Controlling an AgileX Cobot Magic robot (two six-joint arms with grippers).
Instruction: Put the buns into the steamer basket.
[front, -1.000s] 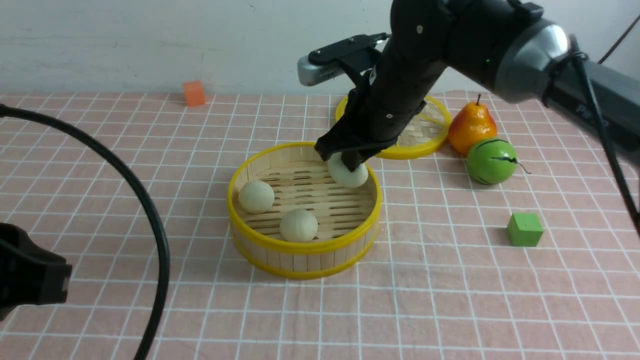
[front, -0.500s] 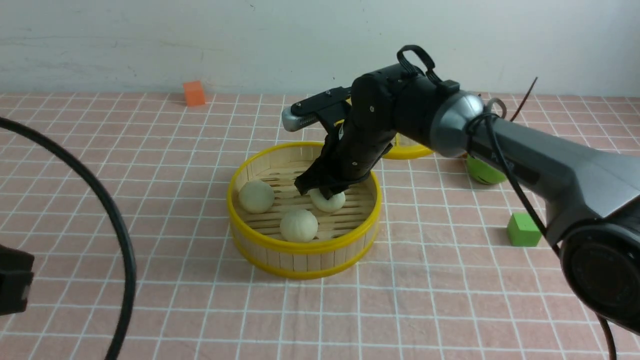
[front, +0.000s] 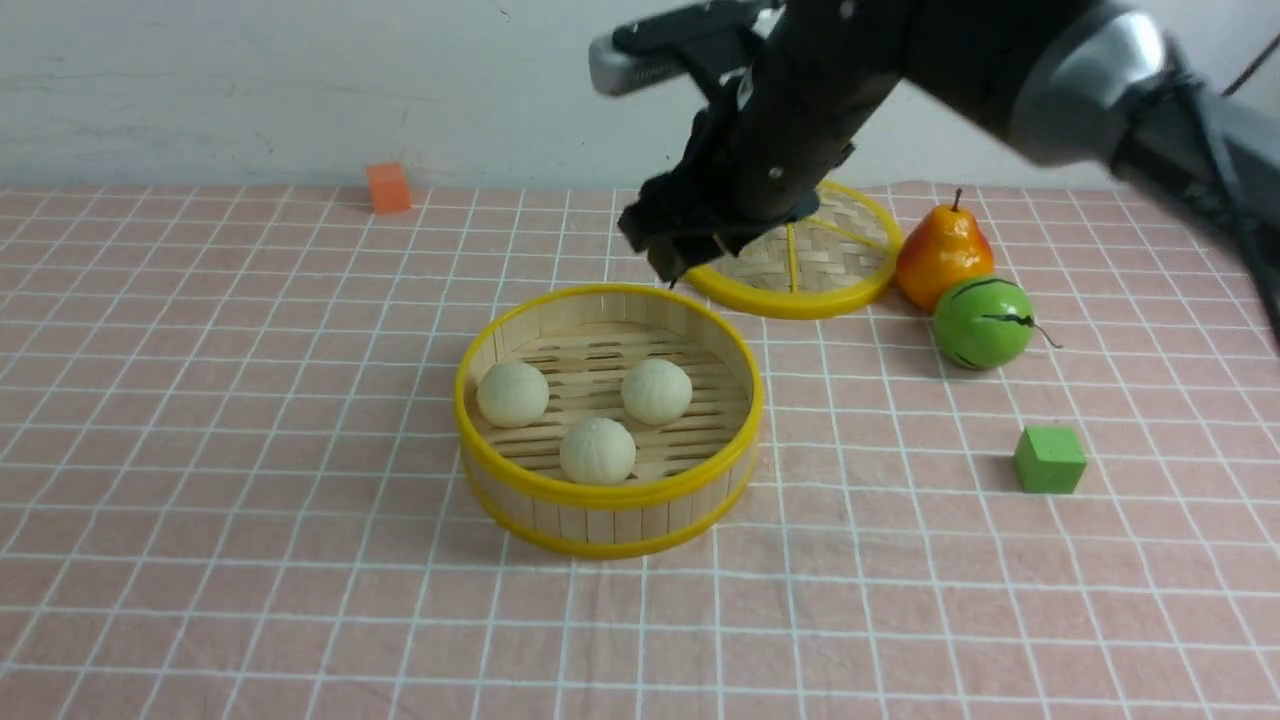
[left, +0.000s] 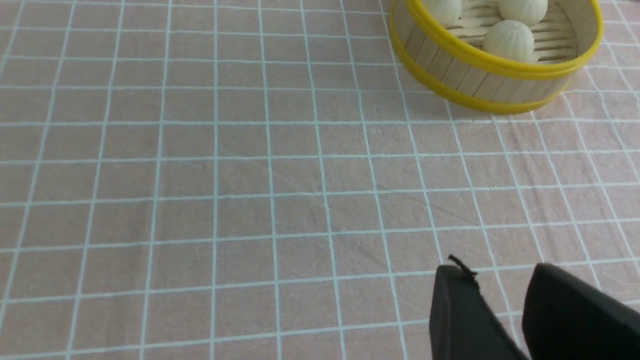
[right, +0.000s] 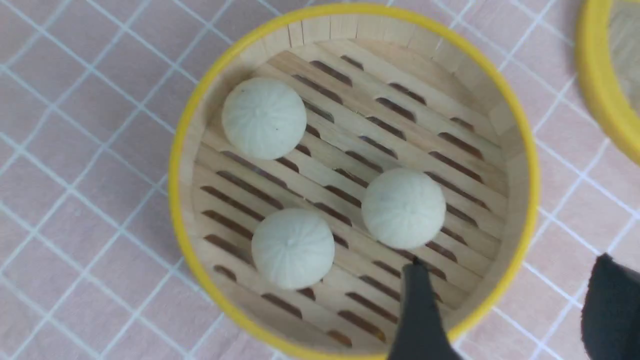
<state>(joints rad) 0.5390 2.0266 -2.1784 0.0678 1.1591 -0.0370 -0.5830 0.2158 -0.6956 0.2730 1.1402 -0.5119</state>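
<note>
While three buns (front: 597, 450) lie in the steamer basket (front: 600, 495), the right tool (front: 680, 250) hangs released above. The left tool (left: 497, 270) is released too.

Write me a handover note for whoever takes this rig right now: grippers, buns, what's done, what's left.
The right gripper is open and empty, raised above the far rim of the steamer basket.
The left gripper is open and empty, over bare tablecloth away from the basket.
All three buns sit on the basket floor, apart from each other.
Done: every bun is in. Left: probably only parking the arms.
</note>
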